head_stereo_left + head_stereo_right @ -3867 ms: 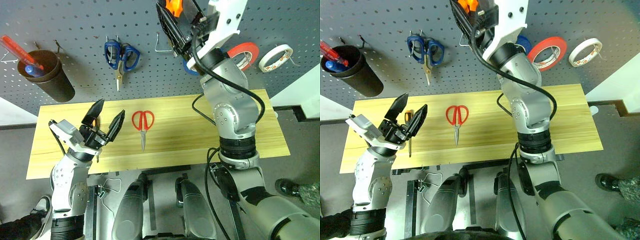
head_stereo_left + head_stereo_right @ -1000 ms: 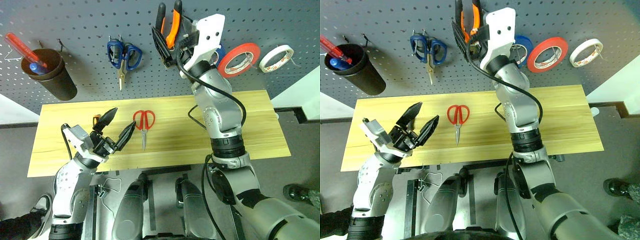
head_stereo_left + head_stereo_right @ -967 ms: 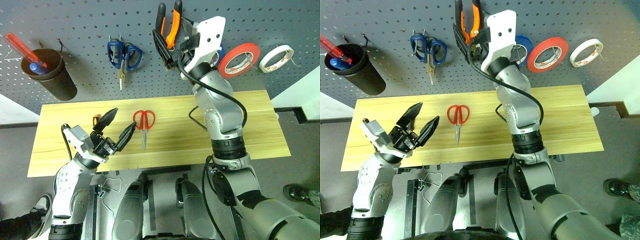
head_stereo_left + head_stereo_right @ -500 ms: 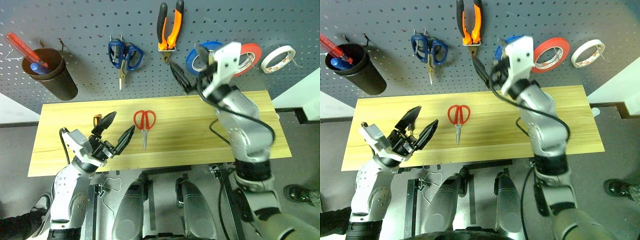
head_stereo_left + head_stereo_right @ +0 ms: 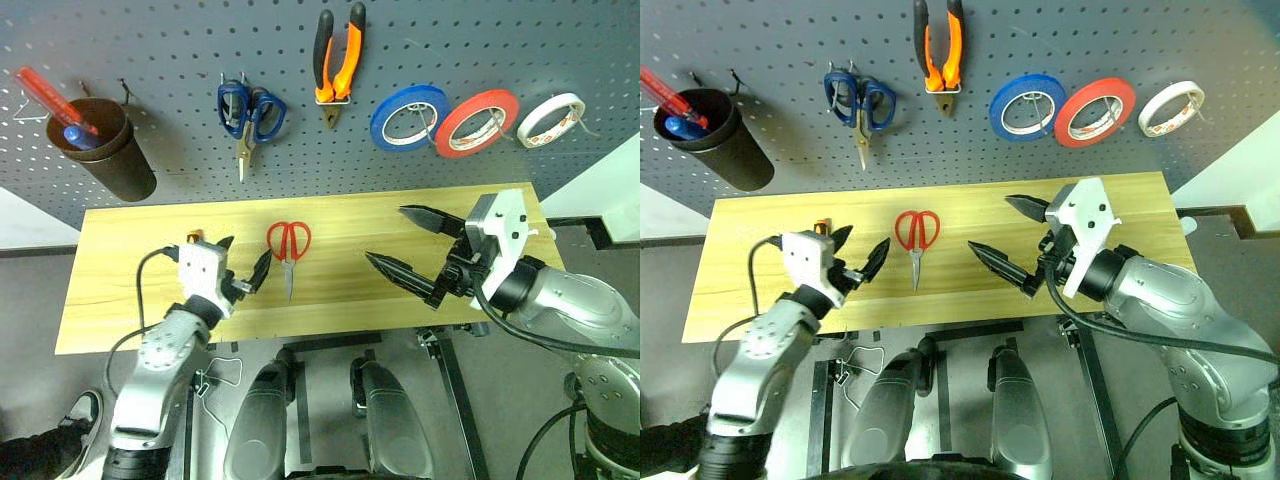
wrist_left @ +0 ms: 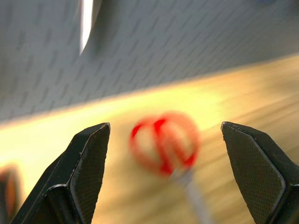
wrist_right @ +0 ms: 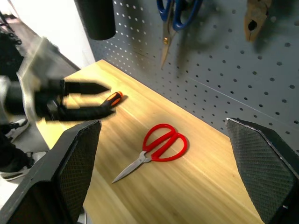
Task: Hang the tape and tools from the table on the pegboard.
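The orange-and-black pliers (image 5: 338,55) hang on the dark grey pegboard (image 5: 150,40), and the small white tape (image 5: 551,118) hangs at its far right. Red-handled scissors (image 5: 287,245) lie on the wooden table (image 5: 120,300), blades toward the front edge. My left gripper (image 5: 245,258) is open and empty, low over the table just left of the scissors. In the left wrist view their handles (image 6: 163,142) sit ahead between its fingers. The small screwdriver (image 7: 112,99) lies beside that gripper. My right gripper (image 5: 387,234) hangs open and empty above the table's right half.
Blue-handled scissors (image 5: 248,105), a blue roll (image 5: 410,103) and a red-orange roll (image 5: 476,108) hang on the board. A brown cup (image 5: 110,155) holding a red-handled tool hangs at the upper left. White surfaces flank the table ends.
My right gripper has left the pliers hanging on the board and dropped back over the table's right half. My left gripper has sunk, levelled out and edged toward the scissors.
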